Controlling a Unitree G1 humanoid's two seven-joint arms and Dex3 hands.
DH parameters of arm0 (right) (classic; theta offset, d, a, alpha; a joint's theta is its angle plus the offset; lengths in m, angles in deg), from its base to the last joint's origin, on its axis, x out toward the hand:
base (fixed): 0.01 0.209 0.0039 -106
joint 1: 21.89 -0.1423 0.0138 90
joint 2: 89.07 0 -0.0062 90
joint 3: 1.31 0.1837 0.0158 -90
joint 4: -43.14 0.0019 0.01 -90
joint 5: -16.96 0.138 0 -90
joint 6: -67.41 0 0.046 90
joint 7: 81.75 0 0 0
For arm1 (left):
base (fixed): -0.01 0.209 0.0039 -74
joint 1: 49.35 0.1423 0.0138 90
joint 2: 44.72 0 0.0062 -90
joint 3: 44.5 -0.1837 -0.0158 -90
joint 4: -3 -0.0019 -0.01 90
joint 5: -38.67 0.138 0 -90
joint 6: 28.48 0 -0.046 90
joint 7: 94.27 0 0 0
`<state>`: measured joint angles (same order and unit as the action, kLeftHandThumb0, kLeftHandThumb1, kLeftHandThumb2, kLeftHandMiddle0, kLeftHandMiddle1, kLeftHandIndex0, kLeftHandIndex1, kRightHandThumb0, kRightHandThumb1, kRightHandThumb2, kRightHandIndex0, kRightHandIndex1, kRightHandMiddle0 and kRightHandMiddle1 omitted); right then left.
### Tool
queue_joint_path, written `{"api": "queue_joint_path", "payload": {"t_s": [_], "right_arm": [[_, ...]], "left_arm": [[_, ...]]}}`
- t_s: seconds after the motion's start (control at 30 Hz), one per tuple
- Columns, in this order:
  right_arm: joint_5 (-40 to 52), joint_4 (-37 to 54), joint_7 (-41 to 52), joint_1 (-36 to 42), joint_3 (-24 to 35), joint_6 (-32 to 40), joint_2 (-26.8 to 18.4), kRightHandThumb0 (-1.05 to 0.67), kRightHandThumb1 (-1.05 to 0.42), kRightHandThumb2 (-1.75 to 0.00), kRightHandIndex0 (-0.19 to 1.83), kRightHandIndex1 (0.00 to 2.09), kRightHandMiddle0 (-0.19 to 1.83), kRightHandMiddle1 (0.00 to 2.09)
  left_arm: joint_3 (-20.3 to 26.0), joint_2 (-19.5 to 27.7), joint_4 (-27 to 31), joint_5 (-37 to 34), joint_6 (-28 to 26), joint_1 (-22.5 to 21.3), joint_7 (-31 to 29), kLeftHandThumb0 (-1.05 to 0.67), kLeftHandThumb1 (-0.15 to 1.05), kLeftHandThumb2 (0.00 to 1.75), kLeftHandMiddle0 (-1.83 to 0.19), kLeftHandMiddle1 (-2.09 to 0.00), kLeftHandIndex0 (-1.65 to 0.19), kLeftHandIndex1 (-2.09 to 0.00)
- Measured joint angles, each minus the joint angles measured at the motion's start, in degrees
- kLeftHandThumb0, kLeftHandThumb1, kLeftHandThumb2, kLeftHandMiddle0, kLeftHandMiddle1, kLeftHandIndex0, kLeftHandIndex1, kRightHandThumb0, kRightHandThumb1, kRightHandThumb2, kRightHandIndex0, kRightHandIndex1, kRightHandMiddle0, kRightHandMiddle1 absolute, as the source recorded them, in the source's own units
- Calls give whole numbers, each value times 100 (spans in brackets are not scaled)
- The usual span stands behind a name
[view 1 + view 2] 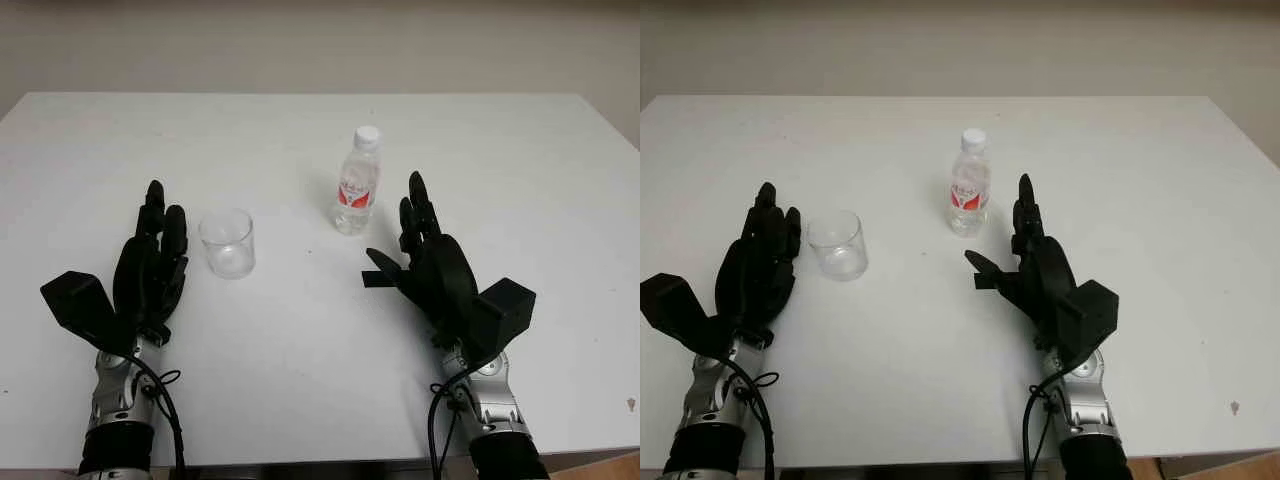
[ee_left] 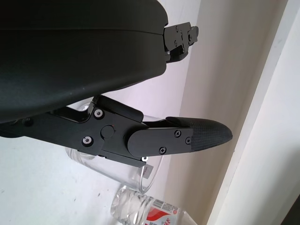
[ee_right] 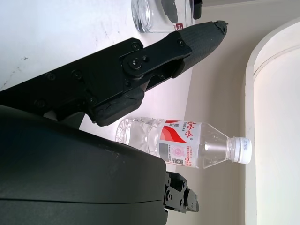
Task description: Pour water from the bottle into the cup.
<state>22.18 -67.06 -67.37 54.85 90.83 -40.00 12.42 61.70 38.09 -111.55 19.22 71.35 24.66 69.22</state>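
— Where set out on the white table (image 1: 300,380), what items?
— Bottle (image 1: 357,182): upright, white cap on, red label, near table centre. Cup (image 1: 227,243): clear, upright, well left of bottle, bare tabletop between.

— Hands?
— Left hand (image 1: 150,265): open, holding nothing, just left of cup, apart from it. Right hand (image 1: 430,255): open, holding nothing, just right of and slightly nearer than bottle, not touching; thumb stuck out toward table centre.

— Anything in the way?
— Between bottle and cup, nothing. Beyond table's far edge, plain wall. Small dark speck near right front corner of table.

— Hidden or cut off?
— Forearms cut by bottom edge. Water level in bottle hard to make out. Cup contents: cannot tell.

— Differences between views?
— Left wrist view: cup partly behind a finger (image 2: 178,138), bottle's base and label edge beyond it. Right wrist view: whole bottle (image 3: 183,140) with label print legible as red and white, cup (image 3: 159,16) past a fingertip, cut at frame edge.
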Motion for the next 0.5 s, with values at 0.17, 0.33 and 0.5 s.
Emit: {"api": "queue_joint_path", "payload": {"t_s": [0.17, 0.33, 0.5], "right_arm": [[-8, 3, -6, 0, -6, 6, 3, -92, -94, -6, -19, 0, -19, 0], [-37, -125, -126, -81, -13, 62, 52, -91, -94, -6, -19, 0, -19, 0], [-232, -410, -408, -427, 14, -75, 55, -95, -96, -6, -19, 0, -19, 0]], "left_arm": [[-3, -15, 133, -5, -115, 63, 46, -71, 105, 42, 11, -7, 13, -7], [-3, -9, 77, -5, -133, 12, 33, -71, 105, 44, 13, -5, 15, -6], [2, 17, -58, -4, -110, -79, -3, -72, 105, 40, 13, -6, 15, -6]]}}
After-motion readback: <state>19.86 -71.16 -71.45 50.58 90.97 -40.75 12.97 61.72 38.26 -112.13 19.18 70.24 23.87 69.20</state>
